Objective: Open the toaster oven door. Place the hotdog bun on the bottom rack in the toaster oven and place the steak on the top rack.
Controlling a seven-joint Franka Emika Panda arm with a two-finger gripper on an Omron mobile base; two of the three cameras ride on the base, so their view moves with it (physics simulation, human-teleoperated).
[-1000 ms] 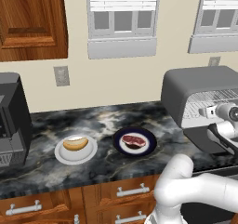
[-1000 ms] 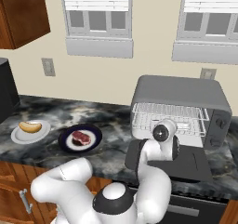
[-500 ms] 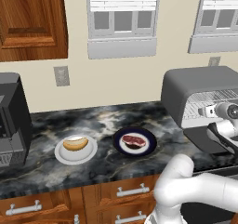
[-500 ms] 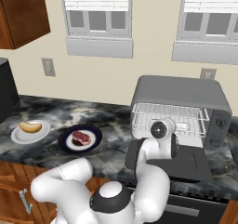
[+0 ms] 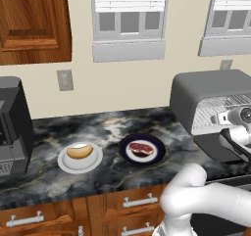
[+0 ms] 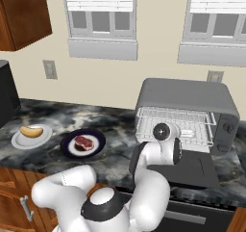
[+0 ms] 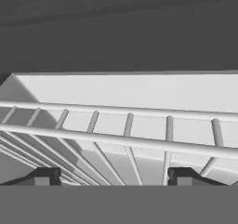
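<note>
The grey toaster oven stands at the right of the counter. Its door lies folded down flat. Inside, the top rack sits above the bottom rack. My hand hovers over the door, right at the oven mouth. In the hand view my gripper is open, with nothing between its fingertips, and a wire rack lies close ahead. The hotdog bun rests on a white plate. The steak lies on a dark plate.
A black boxy appliance stands at the counter's left end. Both plates sit side by side on the marble counter, left of the oven. Drawers run below the counter edge, and windows and a wall outlet are behind.
My hand has crept slightly left and back from the oven opening. The bun, the steak and the door have not moved.
</note>
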